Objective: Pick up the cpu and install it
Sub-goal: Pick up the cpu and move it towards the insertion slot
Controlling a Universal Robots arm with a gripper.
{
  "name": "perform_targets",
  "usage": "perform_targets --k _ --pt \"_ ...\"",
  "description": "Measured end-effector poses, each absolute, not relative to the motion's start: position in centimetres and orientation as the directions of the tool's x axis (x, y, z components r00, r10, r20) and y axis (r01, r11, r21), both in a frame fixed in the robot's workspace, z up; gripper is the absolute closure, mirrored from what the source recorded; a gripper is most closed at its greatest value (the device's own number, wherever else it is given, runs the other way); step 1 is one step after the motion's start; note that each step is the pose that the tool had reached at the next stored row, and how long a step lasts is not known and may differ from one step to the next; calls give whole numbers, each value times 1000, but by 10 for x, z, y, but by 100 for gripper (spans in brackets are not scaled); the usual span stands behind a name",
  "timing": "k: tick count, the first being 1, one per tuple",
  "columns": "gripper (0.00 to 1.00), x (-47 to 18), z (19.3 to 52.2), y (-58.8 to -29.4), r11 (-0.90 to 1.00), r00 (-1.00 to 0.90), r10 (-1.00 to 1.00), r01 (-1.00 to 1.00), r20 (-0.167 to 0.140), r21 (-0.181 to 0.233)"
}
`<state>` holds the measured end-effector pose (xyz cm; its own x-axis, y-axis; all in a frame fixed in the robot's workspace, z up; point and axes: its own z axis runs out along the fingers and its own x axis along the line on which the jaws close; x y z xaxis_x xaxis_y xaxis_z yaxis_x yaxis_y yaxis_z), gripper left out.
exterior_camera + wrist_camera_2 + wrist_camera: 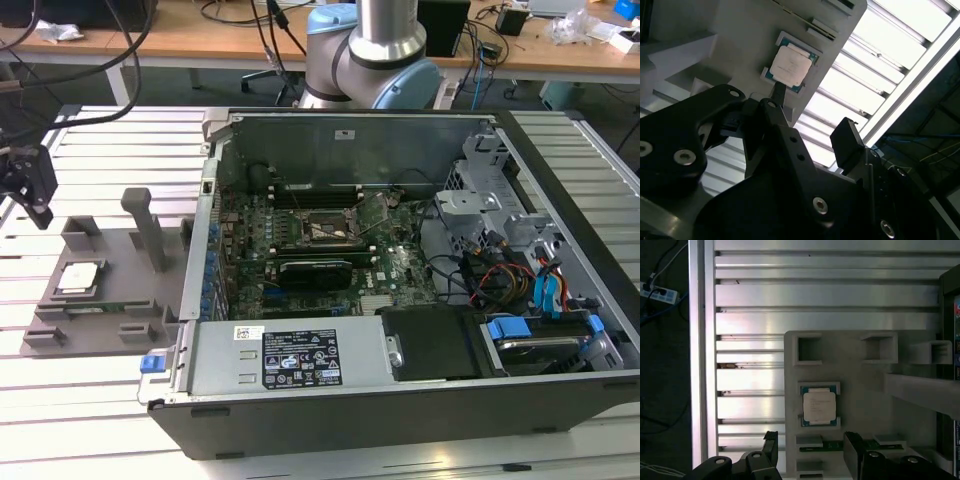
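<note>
Found the gripper (810,436) nearest in the first wrist view, jaws spread wide, gripping nothing. Counted two fingers (771,442). Located the cpu (819,406) just beyond the fingertips, apart from them, roughly in line with the gap, lying flat in a recess of the grey tray (860,390). Counted one cpu, one tray, one tall upright post (146,225). Noted, in the exterior view, the gripper hovering above and to the exterior view's left of the cpu. Recorded one open computer case (400,420) beside the tray on the slatted table (100,140), toward the exterior view's right.
</note>
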<state>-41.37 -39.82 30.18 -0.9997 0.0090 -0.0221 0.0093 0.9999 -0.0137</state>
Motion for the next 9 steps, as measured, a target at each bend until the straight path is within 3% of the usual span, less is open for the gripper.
perform_targets --k 9 --pt "37 -413 296 -398 1000 -1000 9 9 -22 -14"
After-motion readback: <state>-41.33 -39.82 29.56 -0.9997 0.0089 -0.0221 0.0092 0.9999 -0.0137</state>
